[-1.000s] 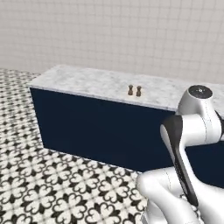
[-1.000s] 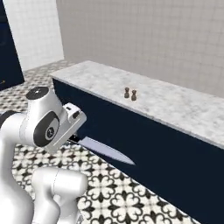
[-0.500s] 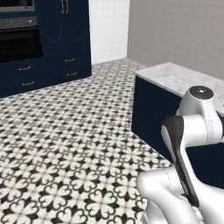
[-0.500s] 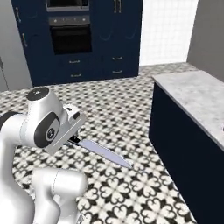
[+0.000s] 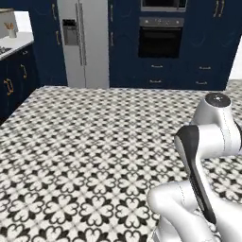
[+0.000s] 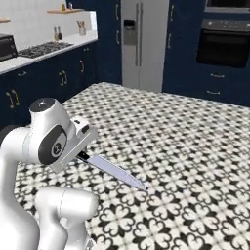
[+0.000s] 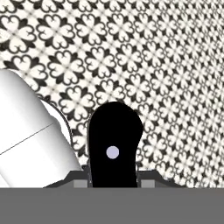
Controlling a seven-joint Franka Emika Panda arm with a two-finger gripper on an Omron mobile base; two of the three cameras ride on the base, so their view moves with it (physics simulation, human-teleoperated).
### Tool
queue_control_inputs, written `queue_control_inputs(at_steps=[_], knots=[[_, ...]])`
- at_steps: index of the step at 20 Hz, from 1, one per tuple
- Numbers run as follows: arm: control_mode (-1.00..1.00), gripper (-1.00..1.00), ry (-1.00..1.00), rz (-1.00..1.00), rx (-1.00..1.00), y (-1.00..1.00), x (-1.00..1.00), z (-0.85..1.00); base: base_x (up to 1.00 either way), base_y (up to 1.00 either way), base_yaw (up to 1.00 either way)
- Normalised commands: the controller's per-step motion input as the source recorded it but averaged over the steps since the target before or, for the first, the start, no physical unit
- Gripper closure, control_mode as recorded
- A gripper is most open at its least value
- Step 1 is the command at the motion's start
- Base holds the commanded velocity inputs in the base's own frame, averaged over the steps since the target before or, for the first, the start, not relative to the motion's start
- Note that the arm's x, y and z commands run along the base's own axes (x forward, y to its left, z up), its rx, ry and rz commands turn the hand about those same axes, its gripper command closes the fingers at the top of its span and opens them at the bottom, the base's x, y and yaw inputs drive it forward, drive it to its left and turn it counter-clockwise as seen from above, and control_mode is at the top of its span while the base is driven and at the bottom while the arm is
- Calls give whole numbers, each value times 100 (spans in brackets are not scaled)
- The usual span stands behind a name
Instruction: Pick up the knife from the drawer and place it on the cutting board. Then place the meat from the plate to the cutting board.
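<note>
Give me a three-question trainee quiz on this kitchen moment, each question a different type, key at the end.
1. True or false: the gripper is shut on the knife.
2. Multiple choice: in the right base view, what lies below the knife's blade? A) a marble counter B) the patterned floor C) an open drawer
3. Fill in: in the hand view, the black shape between the fingertips is the knife's ____.

Key: 1 true. 2 B. 3 handle.
</note>
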Motion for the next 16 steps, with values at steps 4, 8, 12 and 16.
queue_control_inputs(at_steps=[4, 8, 12, 16], knots=[[100, 100, 0, 0, 0, 0, 0, 0, 1, 0, 100], [100, 100, 0, 0, 0, 0, 0, 0, 16, 0, 100], [100, 100, 0, 0, 0, 0, 0, 0, 24, 0, 100], [100, 100, 0, 0, 0, 0, 0, 0, 31, 0, 98]])
